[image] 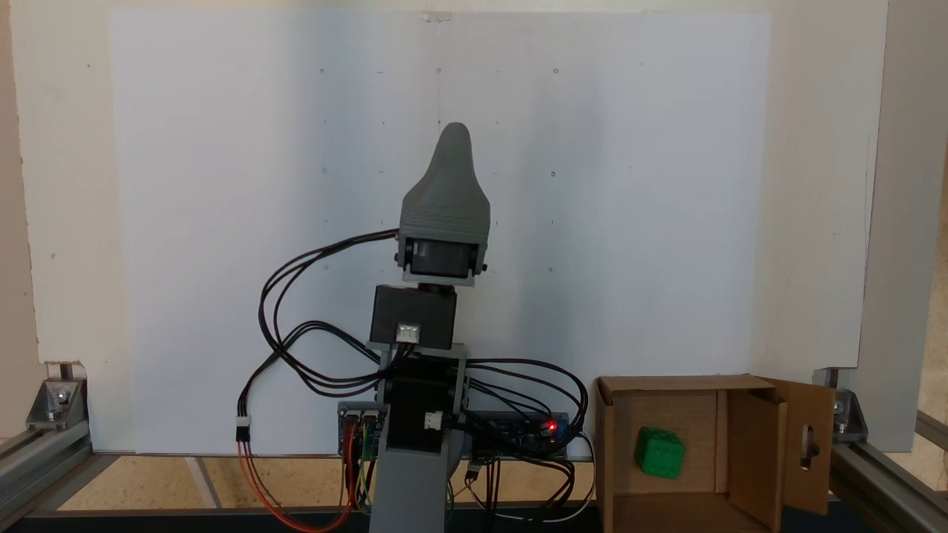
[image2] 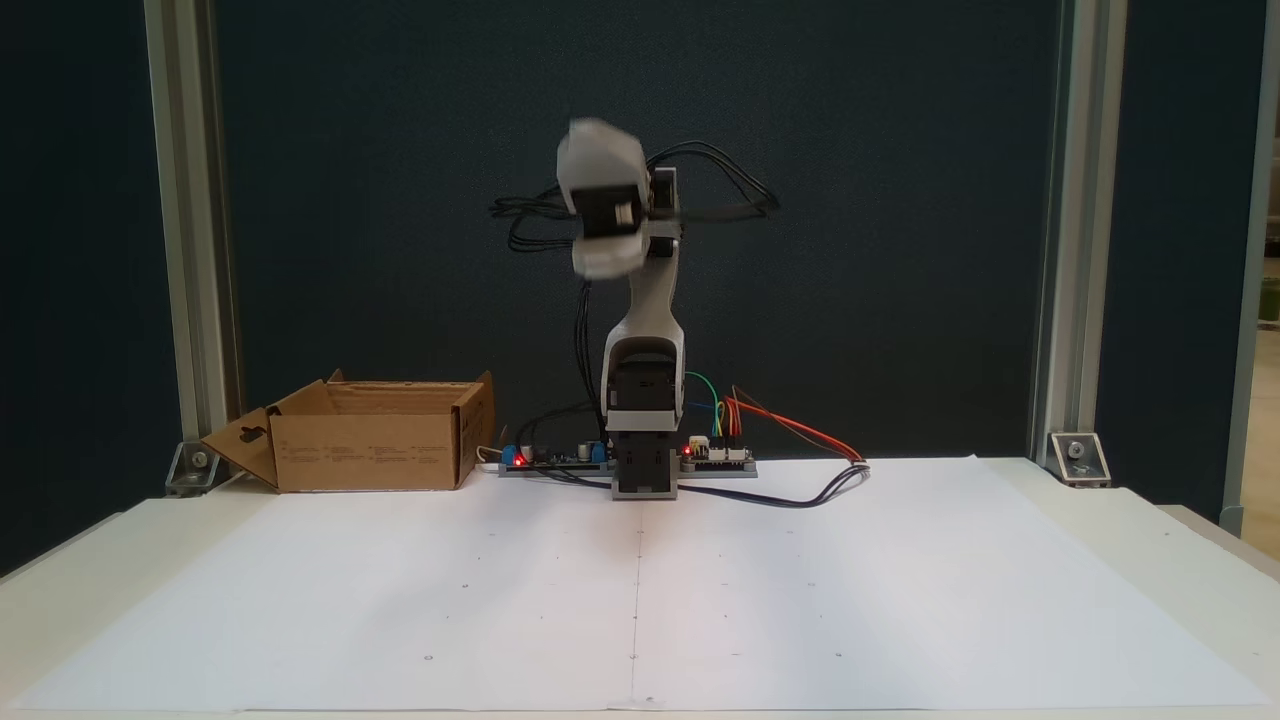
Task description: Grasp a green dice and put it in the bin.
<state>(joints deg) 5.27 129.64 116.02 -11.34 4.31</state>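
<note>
The cardboard box (image2: 370,440) carries small printed lines on its front wall; the print is too small to read.

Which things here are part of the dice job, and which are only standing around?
Part of the job:
- green dice, already lying inside the bin
- bin, the cardboard box beside the arm's base
- gripper, raised high over the white sheet

Only around:
- circuit boards with lit red lights
- loose cables
- metal frame posts
</note>
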